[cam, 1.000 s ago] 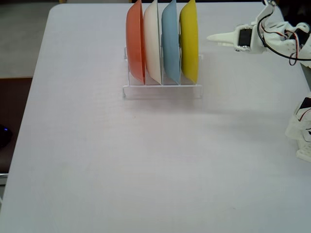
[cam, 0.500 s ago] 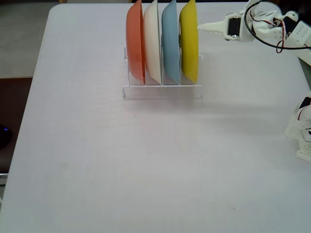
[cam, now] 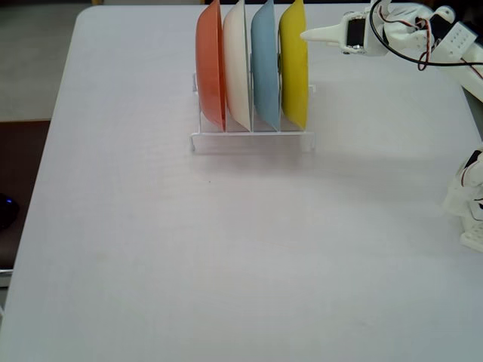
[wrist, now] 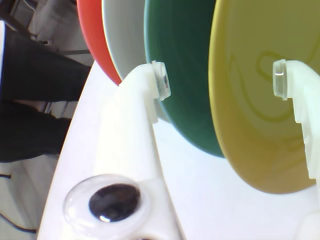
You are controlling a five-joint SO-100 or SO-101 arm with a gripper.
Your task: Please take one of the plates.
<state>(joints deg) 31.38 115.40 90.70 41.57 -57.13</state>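
The yellow plate (cam: 294, 68) stands on edge at the right end of a clear rack (cam: 253, 139), next to a blue, a cream-white and an orange plate. In the wrist view the yellow plate (wrist: 260, 115) fills the right side. My white gripper (cam: 304, 35) has come in from the right and its tip is at the plate's upper rim. In the wrist view the gripper (wrist: 220, 80) is open. One finger (wrist: 150, 85) is in front of the neighbouring plate and the other finger (wrist: 295, 85) is over the yellow face, so the rim edge lies between them.
The blue plate (cam: 264, 68), which looks green in the wrist view (wrist: 180, 75), stands close behind the yellow one. The cream-white plate (cam: 235, 68) and the orange plate (cam: 210, 68) follow to the left. Another white robot part (cam: 468, 204) sits at the table's right edge.
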